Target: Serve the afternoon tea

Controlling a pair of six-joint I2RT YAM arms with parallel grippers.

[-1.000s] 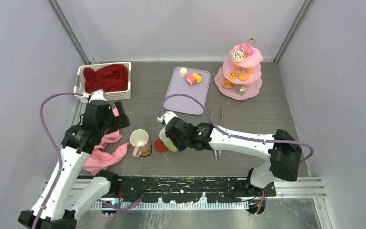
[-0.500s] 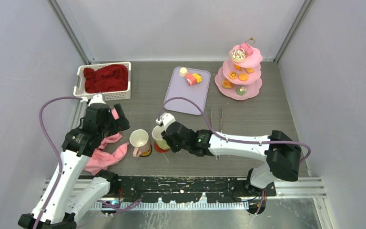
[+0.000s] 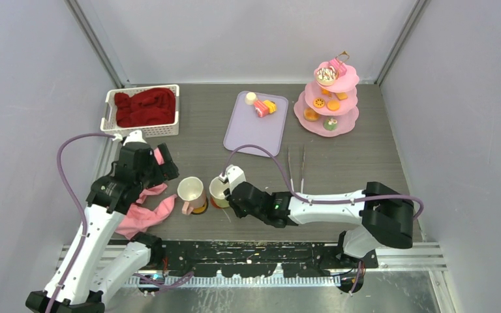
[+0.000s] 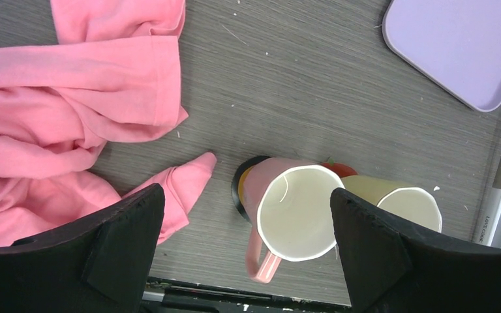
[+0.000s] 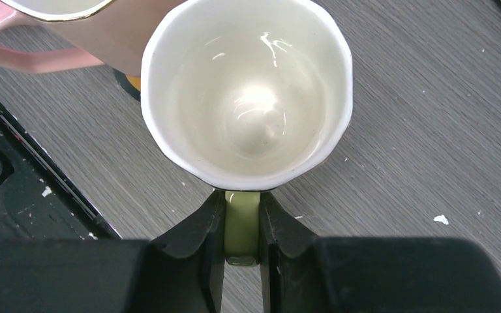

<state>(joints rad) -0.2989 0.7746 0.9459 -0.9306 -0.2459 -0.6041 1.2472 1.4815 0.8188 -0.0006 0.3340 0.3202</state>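
The right claw (image 5: pixel 242 207) is squeezed tight on the green handle (image 5: pixel 242 229) of one mug (image 5: pixel 248 98). That mug stands right beside the pink mug (image 4: pixel 298 212), by the table's (image 3: pixel 352 163) near edge. The left claw (image 4: pixel 244 251) hangs wide open above them

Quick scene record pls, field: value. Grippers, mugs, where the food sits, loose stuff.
left gripper: open, holding nothing
right gripper: shut on the green handle of the cream mug
pink mug: upright, empty, beside the cream mug
treats: some on the purple tray, more on the tiered stand
tweezers: flat on the table, right of the mugs
pink cloth: crumpled, left of the mugs
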